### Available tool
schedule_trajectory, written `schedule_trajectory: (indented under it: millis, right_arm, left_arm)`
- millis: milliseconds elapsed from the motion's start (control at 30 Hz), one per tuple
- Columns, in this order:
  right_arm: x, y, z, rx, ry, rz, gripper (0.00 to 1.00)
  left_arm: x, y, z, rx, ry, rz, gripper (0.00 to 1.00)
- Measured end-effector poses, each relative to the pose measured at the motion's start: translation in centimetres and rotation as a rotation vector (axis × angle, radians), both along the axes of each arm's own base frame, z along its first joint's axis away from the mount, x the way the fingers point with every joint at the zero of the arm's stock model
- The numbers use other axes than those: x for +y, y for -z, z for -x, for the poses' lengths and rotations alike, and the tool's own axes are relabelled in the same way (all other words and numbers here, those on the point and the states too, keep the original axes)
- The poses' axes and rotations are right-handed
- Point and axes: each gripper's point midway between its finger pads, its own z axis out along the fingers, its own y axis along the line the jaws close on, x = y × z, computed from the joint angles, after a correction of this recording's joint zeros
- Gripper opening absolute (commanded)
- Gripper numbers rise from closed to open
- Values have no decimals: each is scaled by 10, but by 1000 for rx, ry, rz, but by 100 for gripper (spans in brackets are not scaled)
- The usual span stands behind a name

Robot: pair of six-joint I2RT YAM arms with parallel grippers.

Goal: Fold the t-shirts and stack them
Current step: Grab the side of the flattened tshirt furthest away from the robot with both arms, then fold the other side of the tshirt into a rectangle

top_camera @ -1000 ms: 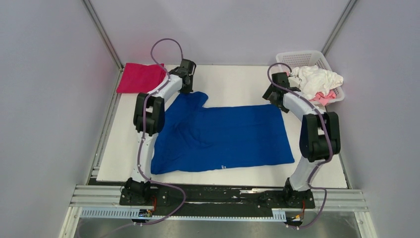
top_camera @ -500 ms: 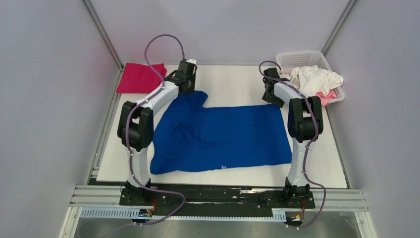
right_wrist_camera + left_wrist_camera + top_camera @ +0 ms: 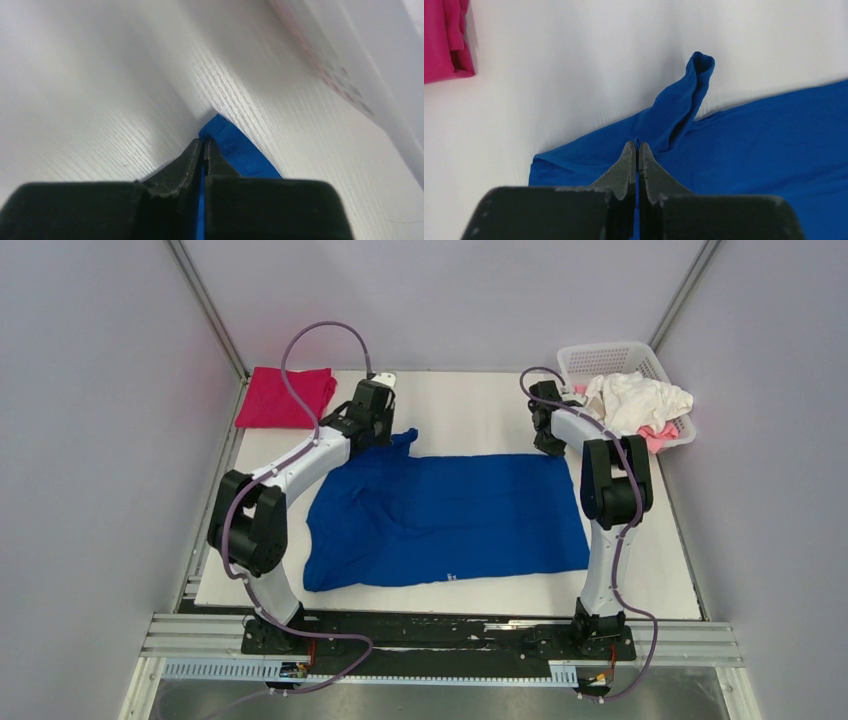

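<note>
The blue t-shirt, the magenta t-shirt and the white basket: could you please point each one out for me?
blue t-shirt [image 3: 450, 515], top external view, middle of its flat body.
magenta t-shirt [image 3: 285, 397], top external view, centre of the folded cloth.
white basket [image 3: 605, 358], top external view, its far wall.

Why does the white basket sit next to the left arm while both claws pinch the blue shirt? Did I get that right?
Not quite. The white basket sits next to the right arm, at the table's far right corner, as the top view shows. The rest is right: the left claw and the right claw both pinch the blue shirt.
</note>
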Motion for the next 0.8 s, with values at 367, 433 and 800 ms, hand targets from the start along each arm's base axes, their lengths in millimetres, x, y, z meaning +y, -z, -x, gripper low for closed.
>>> schedule_trajectory:
  millis: [367, 433, 800]
  right_arm:
    - [14, -22, 23, -44, -48, 29, 0]
    - [18, -33, 28, -72, -64, 34, 0]
    - [33, -68, 75, -153, -130, 24, 0]
  left_arm:
    - [2, -22, 34, -48, 21, 5, 0]
    - [1, -28, 44, -60, 32, 8, 0]
    - [13, -43, 103, -68, -18, -18, 0]
